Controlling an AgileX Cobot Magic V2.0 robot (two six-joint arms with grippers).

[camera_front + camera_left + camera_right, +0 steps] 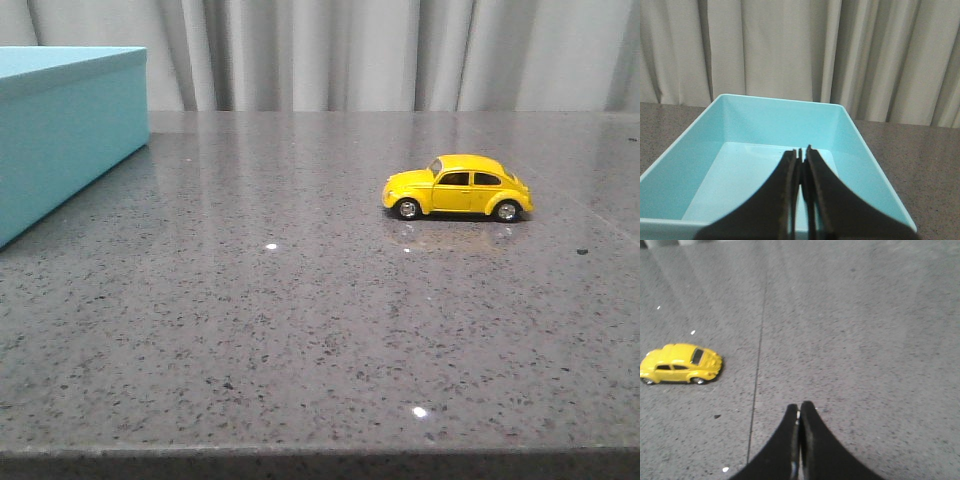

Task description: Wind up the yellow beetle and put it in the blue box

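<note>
While the grey speckled desk (300, 330) spans the whole front view w/ pale curtains (400, 50) behind its far edge, the blue box (60, 130) sits at the far-left corner, open top, nothing seen inside. Yellow beetle (457, 187) stands on its wheels toward the far-right part of the desk, well apart from the box, nose pointing left. Left hand (801, 150) hangs over the box, clenched & holding nothing; right hand (799, 406) clenched too, over bare desk near the beetle, not touching it.
</note>
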